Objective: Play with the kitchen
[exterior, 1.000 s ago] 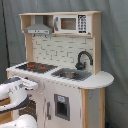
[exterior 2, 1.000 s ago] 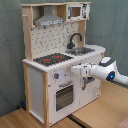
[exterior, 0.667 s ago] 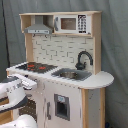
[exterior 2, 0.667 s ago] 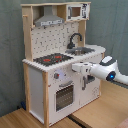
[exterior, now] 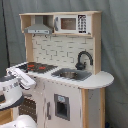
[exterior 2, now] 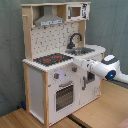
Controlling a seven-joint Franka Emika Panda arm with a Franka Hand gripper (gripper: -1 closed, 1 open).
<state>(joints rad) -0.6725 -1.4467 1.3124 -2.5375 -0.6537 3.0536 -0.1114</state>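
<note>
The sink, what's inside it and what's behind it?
The sink looks like a bare silver basin; nothing clear shows inside, though its floor is partly hidden by the rim. Behind it stands the black faucet, against the tile-patterned back.

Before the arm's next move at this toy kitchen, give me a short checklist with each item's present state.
1. Kitchen upright: ok in both exterior views.
2. Oven door shut: ok, it sits flush in the second exterior view.
3. Hob free of loose items: ok.
4. Sink and faucet clear of the arm: ok, the arm is at the front edge near the hob.
5. Hand position: at the counter's front edge; contact cannot tell.
6. Hand open or shut: cannot tell.
</note>
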